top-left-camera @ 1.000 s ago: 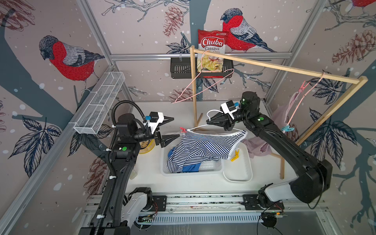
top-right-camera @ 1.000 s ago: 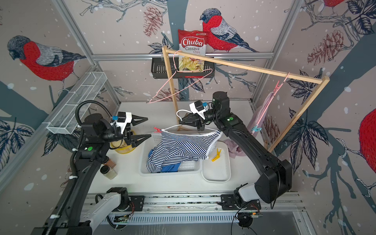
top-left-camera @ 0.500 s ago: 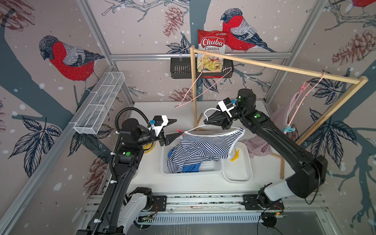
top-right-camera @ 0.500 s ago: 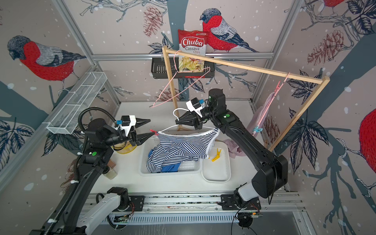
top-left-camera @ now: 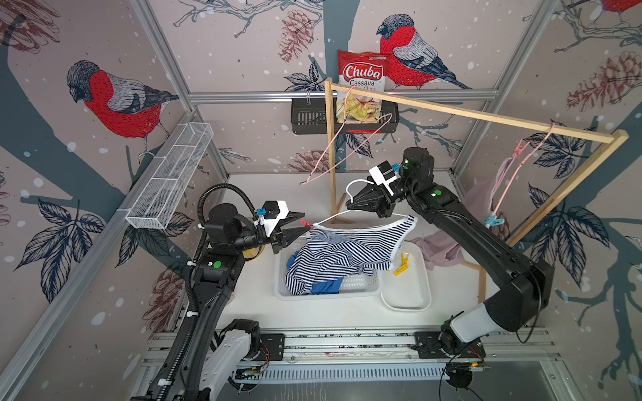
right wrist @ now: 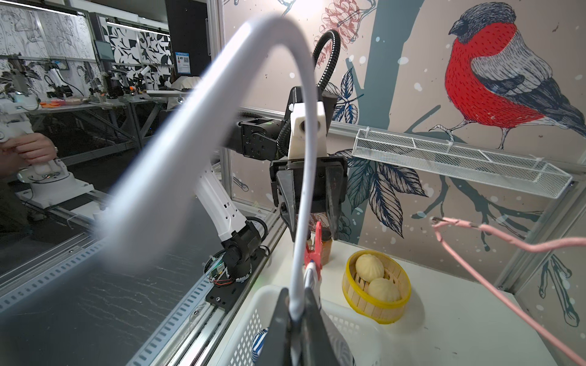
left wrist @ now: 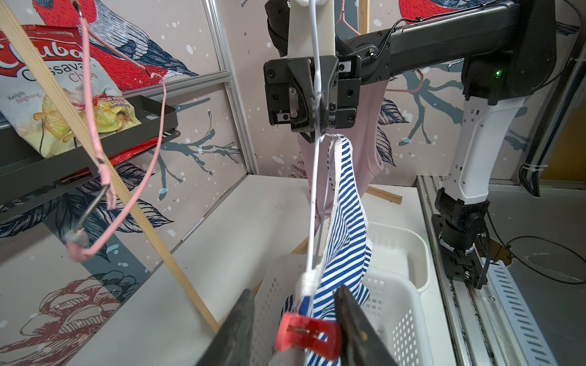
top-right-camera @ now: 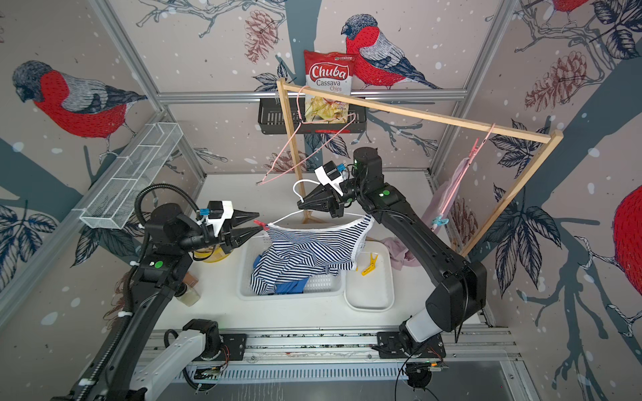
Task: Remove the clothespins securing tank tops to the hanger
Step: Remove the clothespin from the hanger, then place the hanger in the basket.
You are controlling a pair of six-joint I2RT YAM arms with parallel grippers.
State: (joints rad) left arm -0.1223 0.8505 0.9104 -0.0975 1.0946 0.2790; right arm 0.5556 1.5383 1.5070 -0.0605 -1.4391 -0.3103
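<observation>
Just beside the white perforated plastic basket (top-left-camera: 354,283), on the right arm's side, a yellow plastic clothespin (top-left-camera: 400,265) lies loose in a shallow white tray (top-left-camera: 406,300).

The navy-and-white striped tank top (top-left-camera: 347,246) sags into the basket over a plain blue top (top-left-camera: 324,286). It is soft and limp, and will likely drop once unpinned.

Above the basket's left-arm edge, a small red plastic clothespin (left wrist: 306,332) pins the striped top to the end of the white wire hanger (left wrist: 315,177). The left gripper (top-left-camera: 304,222) straddles it with jaws partly apart: one finger touches the peg, the other shows a gap. The peg looks light, stiff and spring-loaded. Squeeze its tail levers, not the biting end, or it will probably slip without opening.

Above the basket's far edge, the right gripper (top-left-camera: 350,205) is clamped on the hanger's neck. The wire is thin and smooth and may swivel in the grip.

Well beyond the basket, a mauve-pink tank top (top-left-camera: 503,180) hangs on the wooden rack (top-left-camera: 486,119), with a teal clothespin (top-left-camera: 493,220) near it.
</observation>
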